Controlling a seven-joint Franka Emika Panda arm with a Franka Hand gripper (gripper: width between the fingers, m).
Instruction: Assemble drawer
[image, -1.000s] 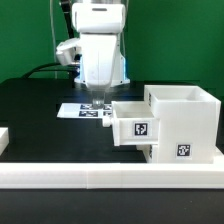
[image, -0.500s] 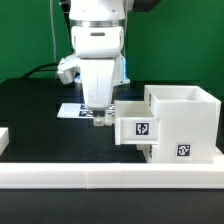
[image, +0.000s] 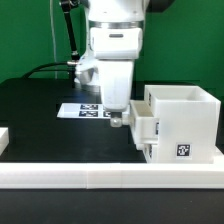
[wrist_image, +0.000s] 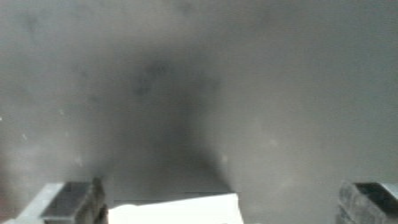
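Over the black table (image: 40, 115), near the exterior view's centre, my Panda arm (image: 115, 45) hangs just left of the white drawer casing (image: 185, 125), which sits against the long white border wall (image: 100, 178) running across the foreground. I see the casing as an open-topped cube, upright, one black-and-white tag (image: 183, 151) on the face turned to the camera. A small tray (image: 143, 130) projects from the casing's side toward the exterior view's left, its long axis lying level and running across the picture, much of it already inside the casing. My gripper (image: 116, 121) stands right at the tray's outer end, fingers pointing straight down; whether they touch it I cannot tell. Behind the arm, the marker board (image: 78, 110) lies flat on the table, partly hidden. From the wrist view I make out both fingertips (wrist_image: 71, 203) spread wide at the picture's corners, with a white edge, probably the tray (wrist_image: 173, 210), between them and a blurred grey surface beyond. The jaws stand wide apart, gripping nothing that I can see.
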